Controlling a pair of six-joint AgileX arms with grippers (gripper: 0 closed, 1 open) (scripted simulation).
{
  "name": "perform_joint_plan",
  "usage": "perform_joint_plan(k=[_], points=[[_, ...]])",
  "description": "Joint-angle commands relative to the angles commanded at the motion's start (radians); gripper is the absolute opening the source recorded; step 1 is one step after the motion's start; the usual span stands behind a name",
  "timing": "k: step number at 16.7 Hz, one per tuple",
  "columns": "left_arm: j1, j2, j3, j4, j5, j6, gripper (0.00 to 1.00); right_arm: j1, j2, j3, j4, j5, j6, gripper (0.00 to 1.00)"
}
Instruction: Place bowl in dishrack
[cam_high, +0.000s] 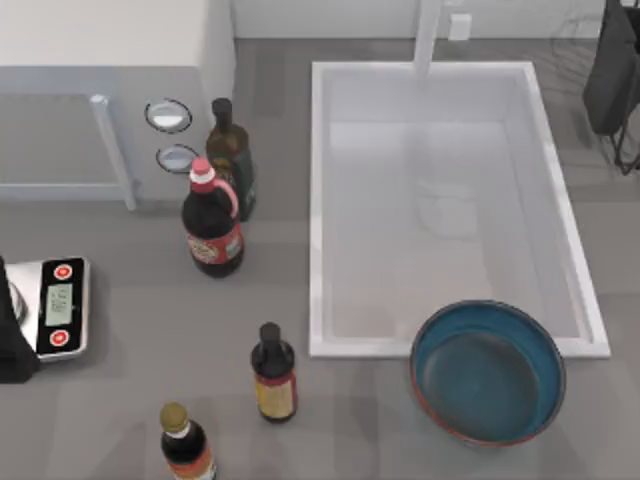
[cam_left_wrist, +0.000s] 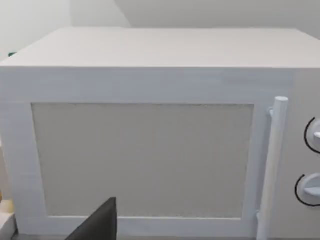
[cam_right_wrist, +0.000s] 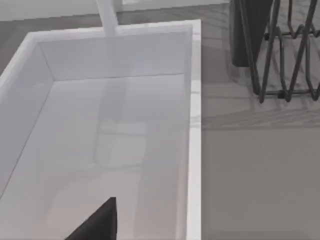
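The bowl (cam_high: 488, 372), wide and shallow with a teal-blue inside and a reddish-brown rim, sits on the counter at the front right, just in front of the white sink's (cam_high: 316, 200) near right corner. Nothing holds it. The dishrack (cam_right_wrist: 280, 60) of thin grey wires stands beyond the sink's right side, and its wires (cam_high: 626, 150) reach the top view's far right edge. My right arm (cam_high: 612, 70) is out of the top view. My left arm (cam_high: 10, 340) is parked at the left edge, its gripper (cam_left_wrist: 100, 225) facing the microwave (cam_left_wrist: 145, 155).
A white microwave (cam_high: 110, 90) fills the back left. Several dark bottles stand left of the sink: two (cam_high: 213, 220) near the microwave, one (cam_high: 273, 372) in front, one (cam_high: 186, 445) at the front edge. A kitchen scale (cam_high: 60, 305) lies at the left. A faucet (cam_high: 428, 35) rises behind the sink.
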Motion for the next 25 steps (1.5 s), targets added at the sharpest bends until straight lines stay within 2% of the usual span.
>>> perform_joint_plan(k=[7, 13, 20, 25], points=[[0.000, 0.000, 0.000, 0.000, 0.000, 0.000, 1.00, 0.198, 0.661, 0.439, -0.467, 0.013, 0.203, 1.00], [0.000, 0.000, 0.000, 0.000, 0.000, 0.000, 1.00, 0.325, 1.029, 0.729, -0.749, 0.022, 0.329, 1.00], [0.000, 0.000, 0.000, 0.000, 0.000, 0.000, 1.00, 0.355, 1.115, 0.802, -0.811, 0.025, 0.358, 1.00], [0.000, 0.000, 0.000, 0.000, 0.000, 0.000, 1.00, 0.350, 1.140, 0.748, -0.737, 0.025, 0.353, 1.00]])
